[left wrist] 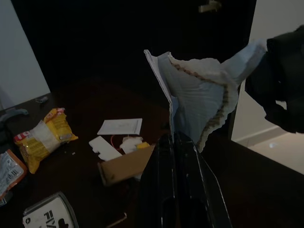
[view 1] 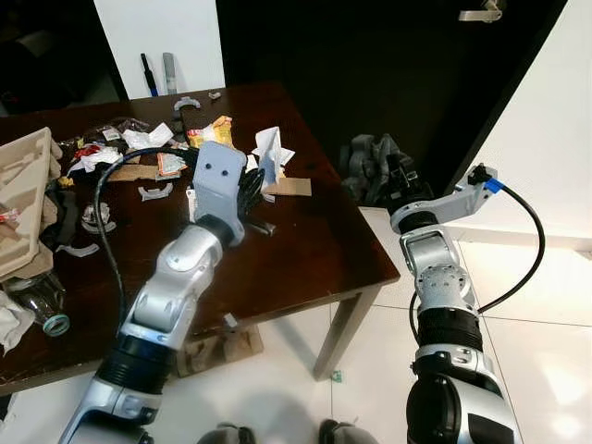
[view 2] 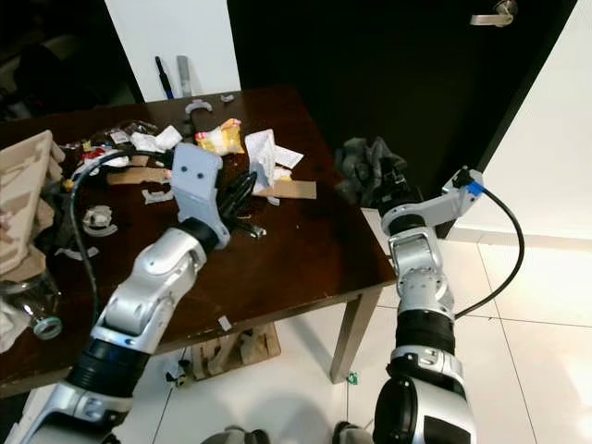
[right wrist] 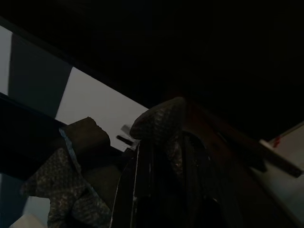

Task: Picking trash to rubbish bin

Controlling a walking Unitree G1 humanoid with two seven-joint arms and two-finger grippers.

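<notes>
A dark wooden bench (view 1: 305,250) stands before the robot, its far and left parts strewn with trash: a yellow snack packet (view 2: 222,137), a strip of brown cardboard (view 2: 294,190), torn wrappers, a moulded pulp tray (view 1: 23,190) at the left edge and a clear plastic bottle (view 1: 42,301) lying near the front left edge. The left end effector (left wrist: 173,142) reaches over the middle of the bench with its black fingers pressed together on a crumpled white paper wrapper (left wrist: 199,102), which stands upright from the tips, apparently so it can be carried off without snagging other litter. The right end effector (view 1: 393,180) hangs just past the bench's right edge, over the pale tiled floor (view 1: 536,342), clamped on a grey bubble-wrap wad (view 1: 365,157); it seems held there to stay clear of the left arm. No rubbish bin can be made out. Open room lies to the right, where the floor is bare beside a dark door (view 2: 388,65); the bench's near right corner sits close to the right arm, so any swing inward risks a knock, while the front half of the bench offers free space
</notes>
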